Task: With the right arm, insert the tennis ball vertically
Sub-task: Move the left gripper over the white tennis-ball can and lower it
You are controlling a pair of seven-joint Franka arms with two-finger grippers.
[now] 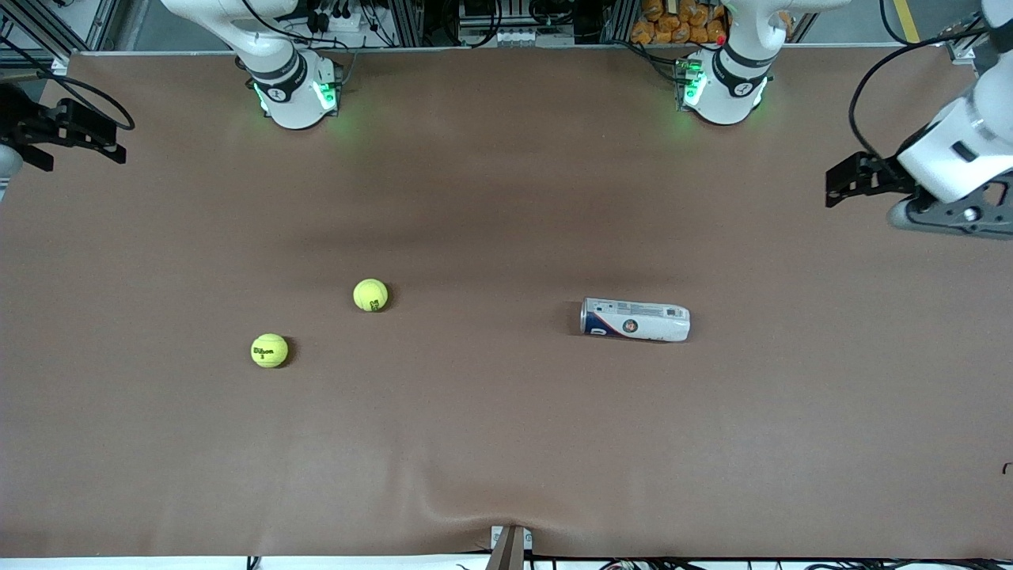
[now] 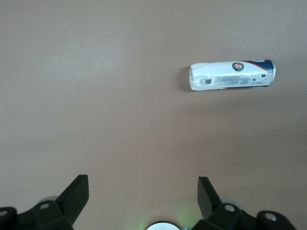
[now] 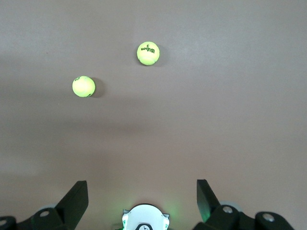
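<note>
Two yellow-green tennis balls lie on the brown table toward the right arm's end. One ball (image 1: 370,294) (image 3: 83,86) is farther from the front camera. The other, printed "Wilson" (image 1: 270,350) (image 3: 147,53), is nearer. A white and blue ball can (image 1: 635,320) (image 2: 232,75) lies on its side toward the left arm's end. My right gripper (image 1: 79,134) (image 3: 141,191) is open and empty, held high over the table's edge at its own end. My left gripper (image 1: 835,184) (image 2: 142,191) is open and empty, held high over its own end.
The right arm's base (image 1: 294,91) and the left arm's base (image 1: 724,87) stand at the table's back edge with green lights. A small clamp (image 1: 510,546) sits at the table's edge nearest the front camera. Brown table (image 1: 506,443) spreads around the balls and can.
</note>
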